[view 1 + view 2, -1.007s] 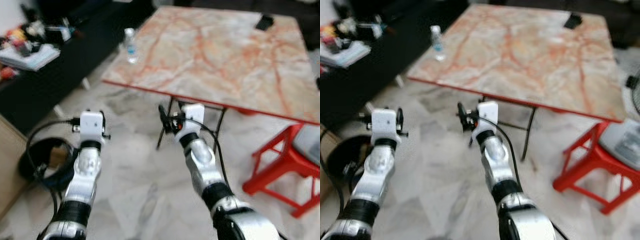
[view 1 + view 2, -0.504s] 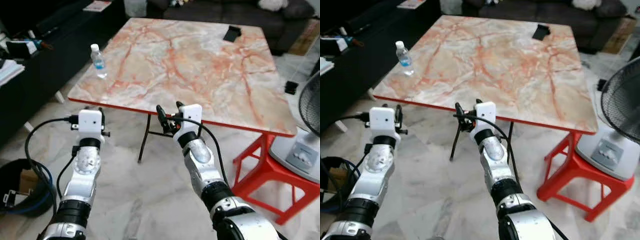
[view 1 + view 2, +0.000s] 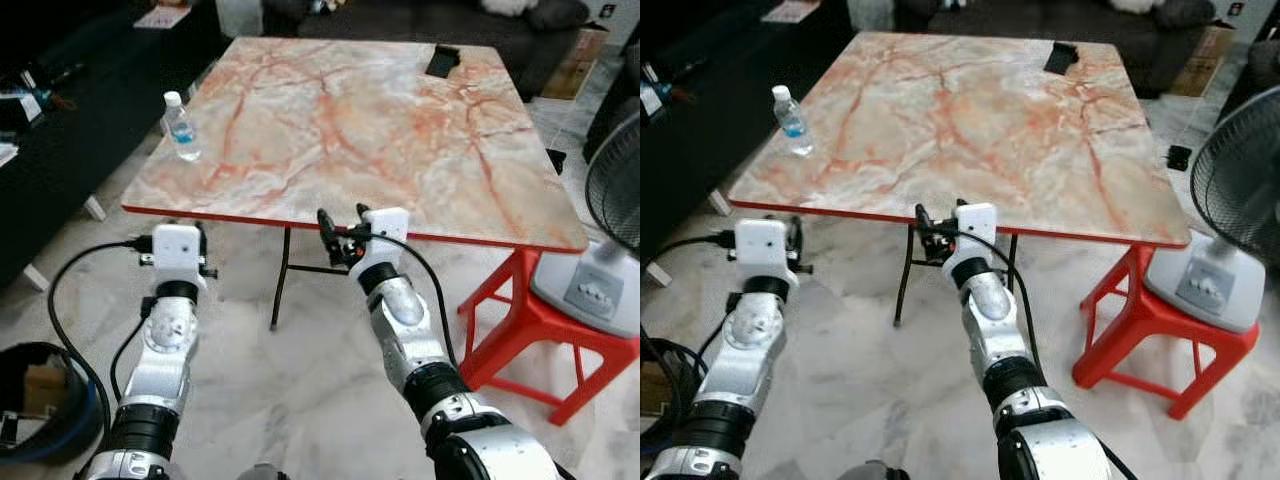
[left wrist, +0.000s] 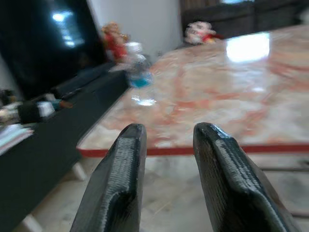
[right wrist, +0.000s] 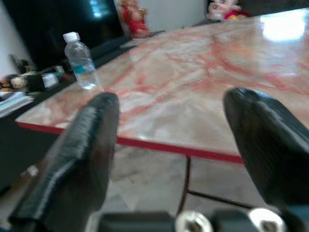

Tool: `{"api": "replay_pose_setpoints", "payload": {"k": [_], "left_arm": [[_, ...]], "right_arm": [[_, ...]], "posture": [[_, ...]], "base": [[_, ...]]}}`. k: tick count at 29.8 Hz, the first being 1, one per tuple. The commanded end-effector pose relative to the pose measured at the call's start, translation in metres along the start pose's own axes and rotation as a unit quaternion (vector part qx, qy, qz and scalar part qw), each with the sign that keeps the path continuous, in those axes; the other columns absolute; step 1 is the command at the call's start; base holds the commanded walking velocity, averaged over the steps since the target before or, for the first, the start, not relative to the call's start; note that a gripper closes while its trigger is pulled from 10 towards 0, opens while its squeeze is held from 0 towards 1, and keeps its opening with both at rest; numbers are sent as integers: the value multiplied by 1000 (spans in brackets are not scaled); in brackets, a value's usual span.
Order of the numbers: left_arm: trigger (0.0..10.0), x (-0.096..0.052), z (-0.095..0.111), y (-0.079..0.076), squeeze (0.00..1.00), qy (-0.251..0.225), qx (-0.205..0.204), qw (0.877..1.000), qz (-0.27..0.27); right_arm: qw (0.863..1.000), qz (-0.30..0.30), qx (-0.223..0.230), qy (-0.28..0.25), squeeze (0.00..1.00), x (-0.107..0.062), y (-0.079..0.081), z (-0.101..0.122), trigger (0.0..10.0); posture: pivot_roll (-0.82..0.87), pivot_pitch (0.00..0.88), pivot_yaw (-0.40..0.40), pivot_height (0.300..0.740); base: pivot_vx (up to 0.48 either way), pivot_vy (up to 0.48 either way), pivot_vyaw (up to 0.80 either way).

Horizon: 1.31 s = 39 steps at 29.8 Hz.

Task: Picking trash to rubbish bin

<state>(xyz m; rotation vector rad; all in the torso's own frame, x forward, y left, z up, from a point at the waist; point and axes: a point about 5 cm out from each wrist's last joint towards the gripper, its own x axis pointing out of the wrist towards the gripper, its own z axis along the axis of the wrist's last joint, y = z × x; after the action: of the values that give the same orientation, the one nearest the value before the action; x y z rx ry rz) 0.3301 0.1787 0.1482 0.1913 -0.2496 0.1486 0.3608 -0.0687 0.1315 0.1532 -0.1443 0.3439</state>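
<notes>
Marble table's [image 3: 400, 130] red edge faces both grippers' spread jaws; bottle [image 3: 180, 127] near corner.

Surface [image 3: 380, 110]: glossy marble-look top, red edge
Bottle [image 3: 180, 127]: clear plastic
Floor [image 3: 290, 370]: polished marble tile
Stool [image 3: 530, 330]: red plastic

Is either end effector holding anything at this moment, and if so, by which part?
Nothing is held. The left end effector and right end effector are both open and empty, short of the table with the water bottle.
</notes>
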Motion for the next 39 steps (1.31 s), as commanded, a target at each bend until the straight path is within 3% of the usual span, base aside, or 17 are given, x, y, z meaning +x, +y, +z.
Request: {"api": "replay_pose_setpoints", "payload": {"k": [1,7,15,20,39], "left_arm": [[10000,0,2,-3,0,-3,1,1000,-8],[10000,1,4,-8,0,-6,20,999,-28],[10000,0,7,-14,0,-15,10,999,-44],[10000,1,9,-16,0,-11,10,999,-41],[10000,0,10,-14,0,-11,12,999,-40]], "right_arm": [[1000,-8,3,-7,0,0,-2,2,10000],[1000,-14,5,-5,0,1,-2,2,10000],[1000,-15,4,-7,0,2,-2,4,10000],[999,-10,-27,-23,0,3,0,10,10000],[1000,-11,10,-19,0,5,1,10,10000]], "posture": [[130,134,4,740],[133,136,7,740],[130,136,8,740],[130,133,11,740],[132,119,8,740]], "base": [[0,469,0],[0,261,0],[0,0,0],[472,0,134],[469,0,39]]}}
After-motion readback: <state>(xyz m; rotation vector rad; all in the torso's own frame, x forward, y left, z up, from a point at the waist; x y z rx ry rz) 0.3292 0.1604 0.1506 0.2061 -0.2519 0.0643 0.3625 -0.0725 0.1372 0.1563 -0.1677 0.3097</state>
